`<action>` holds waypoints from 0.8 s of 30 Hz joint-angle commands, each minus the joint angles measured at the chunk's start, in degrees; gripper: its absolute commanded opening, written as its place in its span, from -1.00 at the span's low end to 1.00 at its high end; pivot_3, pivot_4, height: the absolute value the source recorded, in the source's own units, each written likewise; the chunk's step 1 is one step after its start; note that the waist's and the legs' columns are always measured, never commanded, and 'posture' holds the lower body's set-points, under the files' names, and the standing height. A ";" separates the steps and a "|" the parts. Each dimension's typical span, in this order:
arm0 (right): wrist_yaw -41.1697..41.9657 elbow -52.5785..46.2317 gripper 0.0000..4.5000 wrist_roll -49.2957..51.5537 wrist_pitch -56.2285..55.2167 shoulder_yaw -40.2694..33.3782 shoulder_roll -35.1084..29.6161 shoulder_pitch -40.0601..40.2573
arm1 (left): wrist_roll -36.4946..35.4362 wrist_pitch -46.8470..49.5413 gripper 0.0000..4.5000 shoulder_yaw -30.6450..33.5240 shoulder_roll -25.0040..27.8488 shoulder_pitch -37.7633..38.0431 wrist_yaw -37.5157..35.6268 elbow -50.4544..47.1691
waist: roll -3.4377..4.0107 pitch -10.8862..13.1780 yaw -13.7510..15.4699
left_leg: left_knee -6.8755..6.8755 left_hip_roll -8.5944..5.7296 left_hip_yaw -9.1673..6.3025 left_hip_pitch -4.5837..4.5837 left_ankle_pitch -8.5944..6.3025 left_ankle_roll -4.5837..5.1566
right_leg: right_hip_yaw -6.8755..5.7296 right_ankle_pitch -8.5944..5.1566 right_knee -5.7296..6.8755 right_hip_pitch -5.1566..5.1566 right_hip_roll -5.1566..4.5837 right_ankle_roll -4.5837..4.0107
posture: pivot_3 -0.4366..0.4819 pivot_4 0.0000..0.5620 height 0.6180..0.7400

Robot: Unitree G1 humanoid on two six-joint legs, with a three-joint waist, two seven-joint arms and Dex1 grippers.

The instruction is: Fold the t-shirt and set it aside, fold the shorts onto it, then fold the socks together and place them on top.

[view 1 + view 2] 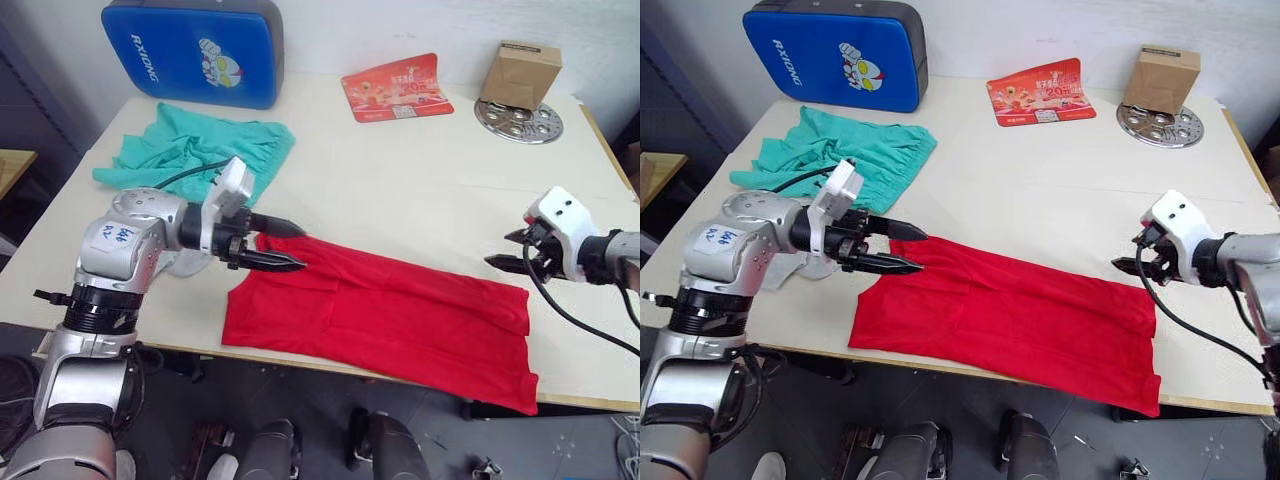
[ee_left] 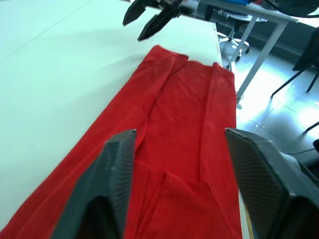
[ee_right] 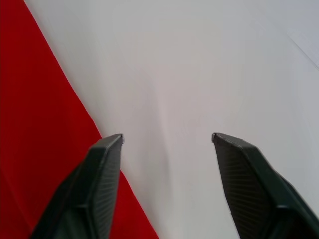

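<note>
folding the t-shirt: both ends first

t-shirt [image 1: 385,315] lies as a long band along the near edge of the bench [image 1: 420,180], its sides already turned in. left end effector [image 1: 288,247] hovers over one short end, fingers spread; right end effector [image 1: 507,250] sits just beside the other end over bare bench, fingers also spread and holding nothing. best next move, i judge: pinch each end squarely at its corners, lift evenly, and bring one end over the other without dragging. shorts [image 1: 200,150] wait crumpled behind the left arm.

blue padded case [image 1: 200,50]: white "rxdng" lettering, reading uncertain.
</note>
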 commanded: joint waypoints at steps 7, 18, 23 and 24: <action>5.82 2.47 0.55 -4.72 1.91 5.78 -1.76 -0.36 | 1.49 -5.62 1.00 -0.67 -1.25 -1.10 3.14 1.30 | 0.02 0.01 0.06 | 0.01 -0.02 0.02 -0.10 0.00 0.00 | 0.00 0.00 0.01 -0.10 -0.01 0.00 | -0.05 -0.47 1.00; 3.21 14.50 -0.98 -9.65 -3.34 8.58 5.51 -12.37 | 2.46 -9.25 1.00 -1.33 -2.82 -2.30 4.32 4.97 | 0.05 0.02 -0.20 | 0.06 -0.02 0.06 -0.07 0.00 -0.01 | 0.02 0.01 0.05 -0.10 -0.01 0.01 | -0.05 -0.47 1.00; -9.33 38.76 -0.98 -17.04 -15.07 9.71 14.85 -29.67 | 3.36 -10.98 1.00 -1.82 -4.87 -3.75 4.94 7.50 | 0.11 0.06 -0.78 | 0.08 0.01 0.17 -0.09 0.03 -0.05 | 0.06 0.05 0.12 -0.21 -0.01 -0.05 | -0.05 -0.47 1.00; -12.52 43.12 -0.98 -17.67 -17.30 8.99 16.21 -32.02 | 3.48 -11.25 1.00 -1.92 -5.21 -4.33 4.96 7.97 | 0.11 0.06 -0.80 | 0.07 0.01 0.18 -0.15 0.04 -0.06 | 0.05 0.05 0.12 -0.26 -0.01 -0.05 | -0.05 -0.47 1.00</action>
